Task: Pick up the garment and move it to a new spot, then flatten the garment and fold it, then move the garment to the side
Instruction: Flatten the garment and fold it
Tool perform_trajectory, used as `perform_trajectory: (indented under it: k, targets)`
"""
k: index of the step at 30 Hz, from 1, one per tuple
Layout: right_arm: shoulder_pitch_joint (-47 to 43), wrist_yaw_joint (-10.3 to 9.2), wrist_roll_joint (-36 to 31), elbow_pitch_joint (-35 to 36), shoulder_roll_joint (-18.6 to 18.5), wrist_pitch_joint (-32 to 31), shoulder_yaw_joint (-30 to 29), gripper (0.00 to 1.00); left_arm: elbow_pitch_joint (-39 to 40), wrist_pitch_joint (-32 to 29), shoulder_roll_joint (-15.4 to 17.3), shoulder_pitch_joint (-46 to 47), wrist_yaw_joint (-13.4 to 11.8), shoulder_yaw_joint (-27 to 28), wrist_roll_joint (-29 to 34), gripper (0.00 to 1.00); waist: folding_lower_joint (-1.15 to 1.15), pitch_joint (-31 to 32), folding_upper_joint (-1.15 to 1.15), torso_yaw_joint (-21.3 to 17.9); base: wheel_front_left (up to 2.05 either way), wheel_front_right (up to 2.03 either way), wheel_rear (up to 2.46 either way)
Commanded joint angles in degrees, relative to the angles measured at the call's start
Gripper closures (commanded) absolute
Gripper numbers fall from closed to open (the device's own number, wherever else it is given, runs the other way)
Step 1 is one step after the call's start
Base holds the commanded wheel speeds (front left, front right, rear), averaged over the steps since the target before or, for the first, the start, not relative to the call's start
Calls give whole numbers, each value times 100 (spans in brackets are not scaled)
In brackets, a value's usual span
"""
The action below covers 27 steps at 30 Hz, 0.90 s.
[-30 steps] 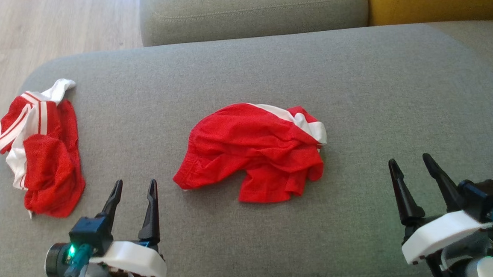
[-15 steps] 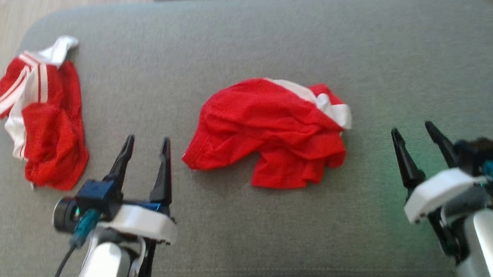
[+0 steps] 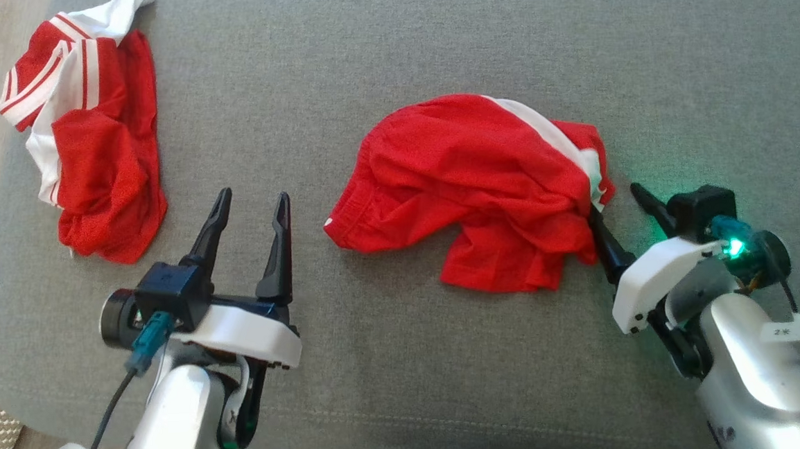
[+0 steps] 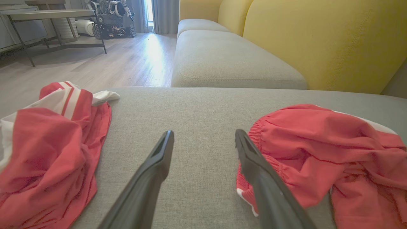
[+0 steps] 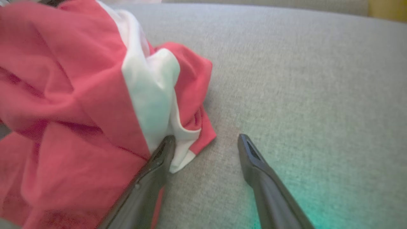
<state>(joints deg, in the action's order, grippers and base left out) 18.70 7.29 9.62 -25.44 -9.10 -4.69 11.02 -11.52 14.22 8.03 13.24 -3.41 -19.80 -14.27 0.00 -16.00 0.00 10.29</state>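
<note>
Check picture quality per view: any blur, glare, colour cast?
Head view: sharp, even light; green lamp glow by the right end effector. Left wrist view: crisp, but daylight glare blows out the floor. Right wrist view: softest, red garment blurred, teal cast on the cushion.

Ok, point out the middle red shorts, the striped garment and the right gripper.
red shorts [image 3: 467, 179], head view, cloth's middle.
striped garment [image 3: 100, 152], head view, red mesh panel.
right gripper [image 3: 614, 203], head view, midway between fingers.
</note>
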Motion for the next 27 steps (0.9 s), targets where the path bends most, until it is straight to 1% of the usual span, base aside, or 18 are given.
perform_trajectory:
  k: [1, 2, 3, 4, 5, 6, 7, 10, 13, 15, 20, 24, 27]
  targets:
    - [150, 20, 50, 16, 0, -47, 168, 0, 139, 67, 36, 257, 41, 188, 50, 0, 0, -10, 0, 5, 0, 0, 0]
    - [185, 20, 73, -105, 9, -92, 224, 0, 128, 69, 30, 267, 47, 192, 51, 0, 0, -17, 0, 5, 0, 0, 0]
    - [221, 20, 90, -205, 11, -111, 273, 4, 118, 71, 26, 276, 53, 198, 52, 0, 0, -24, 0, 3, 0, 0, 0]
    - [252, 20, 115, -299, 18, -125, 307, 35, 110, 72, 22, 284, 58, 205, 55, 0, 0, -30, 0, -2, 0, 0, 0]
    - [280, 20, 142, -386, 25, -141, 347, 56, 105, 73, 19, 290, 60, 212, 60, 0, 0, -36, 0, -9, 0, 0, 0]
    - [309, 20, 165, -455, 26, -137, 387, 72, 106, 74, 15, 297, 63, 220, 64, 0, 0, -42, 0, -16, 0, 0, 0]
    - [338, 20, 190, -509, 25, -115, 419, 100, 115, 75, 10, 302, 66, 230, 70, 0, 0, -47, 0, -24, 0, 0, 0]
    - [401, 20, 280, -604, 8, 0, 469, 100, 140, 76, -2, 299, 78, 262, 87, 0, 0, -43, 0, -56, 0, 0, 0]
    - [404, 20, 315, -528, -36, 161, 370, 100, 157, 76, -11, 271, 89, 297, 102, 0, 0, -12, 0, -99, 0, 0, 0]
    - [297, 20, 234, -234, -103, 334, 127, 100, 168, 77, -16, 220, 90, 342, 115, 0, 0, 49, 0, -164, 0, 0, 0]
    - [-72, 20, -132, 635, -226, 424, -541, 100, 192, 77, -16, 122, 84, 428, 130, 0, 0, 126, 0, -313, 0, 0, 0]
    - [-397, 20, -511, 1370, -189, 274, -1137, 100, 227, 77, -20, 100, 97, 471, 146, 0, 0, 120, 0, -409, 0, 0, 0]
    - [-685, 20, -797, 1558, -100, -161, -1465, 100, 244, 77, -39, 103, 113, 486, 156, 0, 0, 96, 0, -453, 0, 0, 0]
